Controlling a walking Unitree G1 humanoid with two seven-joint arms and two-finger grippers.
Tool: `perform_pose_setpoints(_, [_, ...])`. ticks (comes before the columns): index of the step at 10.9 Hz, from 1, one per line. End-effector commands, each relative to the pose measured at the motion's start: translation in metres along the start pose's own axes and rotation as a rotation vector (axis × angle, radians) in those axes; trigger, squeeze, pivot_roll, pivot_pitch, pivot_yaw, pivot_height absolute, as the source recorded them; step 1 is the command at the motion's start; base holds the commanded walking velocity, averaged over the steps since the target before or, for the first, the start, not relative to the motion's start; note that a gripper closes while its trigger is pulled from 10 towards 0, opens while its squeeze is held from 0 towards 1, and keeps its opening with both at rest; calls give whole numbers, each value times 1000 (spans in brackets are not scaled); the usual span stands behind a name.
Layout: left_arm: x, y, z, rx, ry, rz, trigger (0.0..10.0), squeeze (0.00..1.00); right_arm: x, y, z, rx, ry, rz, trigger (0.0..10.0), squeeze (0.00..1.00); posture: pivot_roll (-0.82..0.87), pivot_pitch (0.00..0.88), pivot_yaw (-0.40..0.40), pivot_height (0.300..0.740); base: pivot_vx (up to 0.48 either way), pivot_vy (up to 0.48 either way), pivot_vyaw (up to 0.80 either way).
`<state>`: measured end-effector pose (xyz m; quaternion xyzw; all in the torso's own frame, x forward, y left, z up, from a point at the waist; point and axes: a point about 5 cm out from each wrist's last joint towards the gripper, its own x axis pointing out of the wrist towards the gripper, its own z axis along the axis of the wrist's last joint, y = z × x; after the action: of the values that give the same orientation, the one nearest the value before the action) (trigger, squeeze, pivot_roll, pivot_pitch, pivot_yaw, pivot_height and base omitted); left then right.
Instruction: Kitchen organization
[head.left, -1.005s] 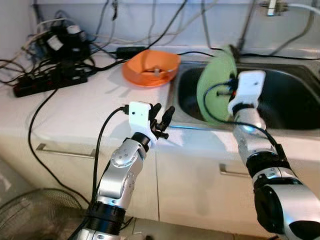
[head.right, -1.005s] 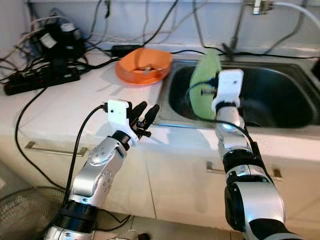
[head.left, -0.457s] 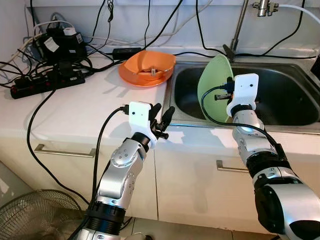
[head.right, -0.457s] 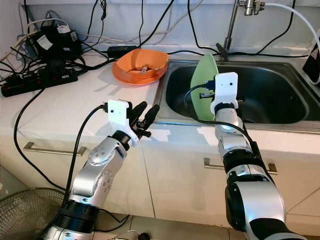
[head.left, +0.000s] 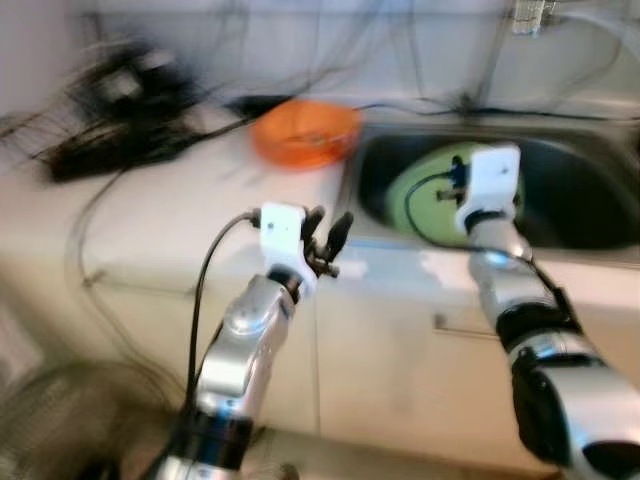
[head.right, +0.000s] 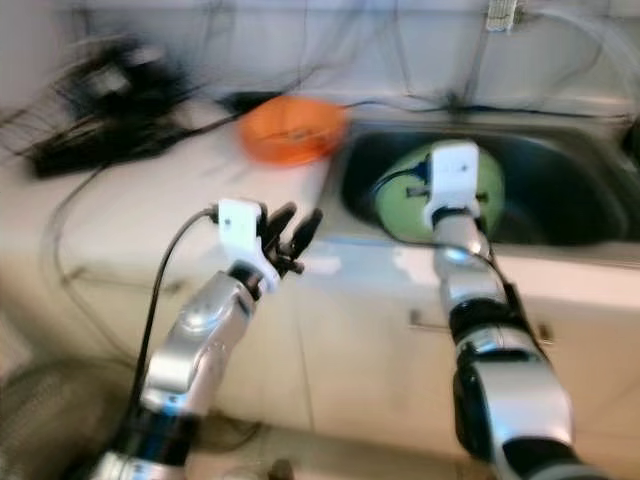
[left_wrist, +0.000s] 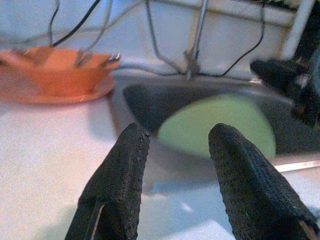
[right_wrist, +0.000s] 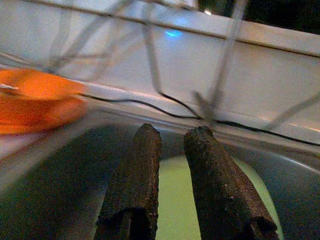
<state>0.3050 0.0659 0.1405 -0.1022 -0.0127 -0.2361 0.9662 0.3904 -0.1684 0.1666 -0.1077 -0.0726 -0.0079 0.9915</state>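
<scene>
Left eye view: green plate lies in the sink, to the right of the idle, wide-jawed left gripper. Right gripper hovers above it, jaws narrowly parted, likely releasing.

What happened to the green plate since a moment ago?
The green plate, which stood on edge at the right claw, has tipped down and now lies lower in the sink. In the right wrist view the claw's fingers have a gap and the plate lies beyond them, so it looks let go. The orange bowl and left claw stayed put.
</scene>
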Motion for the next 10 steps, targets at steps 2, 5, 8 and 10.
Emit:
perform_pose_setpoints(2, [2,1,4,18,-5,3,10000,0,2,-3,3,10,-6,-7,10000,0,104,0,64,740,0,0,0])
perform_pose_setpoints(5, [4,14,16,19,-71,103,10000,0,2,-2,21,107,-114,-18,10000,0,94,0,65,740,0,0,0])
perform_pose_setpoints(8, [4,15,11,36,-58,114,10000,0,-5,3,9,115,-89,-8,10000,0,93,0,66,740,0,0,0])
perform_pose_setpoints(10, [5,18,9,35,-58,132,10000,0,-8,7,7,125,-82,1,10000,0,92,0,64,740,0,0,0])
